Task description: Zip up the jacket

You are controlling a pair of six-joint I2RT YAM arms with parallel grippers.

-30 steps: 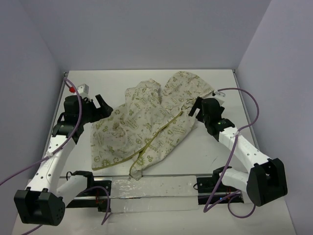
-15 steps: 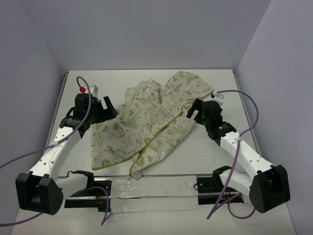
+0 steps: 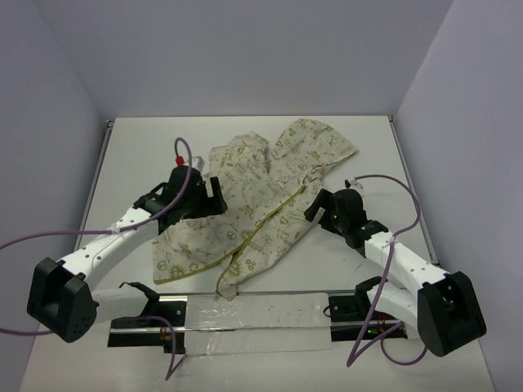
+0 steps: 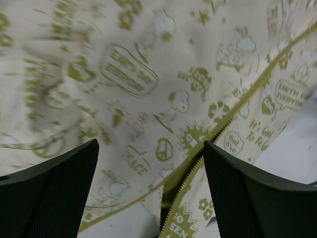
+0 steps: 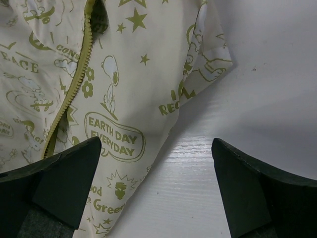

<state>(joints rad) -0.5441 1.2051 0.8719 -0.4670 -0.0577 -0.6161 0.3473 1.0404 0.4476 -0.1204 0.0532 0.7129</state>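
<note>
The jacket lies spread on the white table, cream with olive prints, hood toward the back. Its olive zipper runs diagonally toward the near edge. My left gripper hovers open over the jacket's left half. In the left wrist view, cloth fills the frame, and the two rows of zipper teeth part between my left gripper's fingers. My right gripper is open at the jacket's right edge. In the right wrist view, my right gripper straddles cloth and bare table, with the zipper at upper left.
A clear plastic strip lies along the table's near edge between the arm bases. Grey walls close in the back and both sides. Purple cables loop from both arms. Bare tabletop lies right of the jacket.
My left arm has swung right from the table's left side to over the jacket. My right gripper has moved down and left along the jacket's right edge.
</note>
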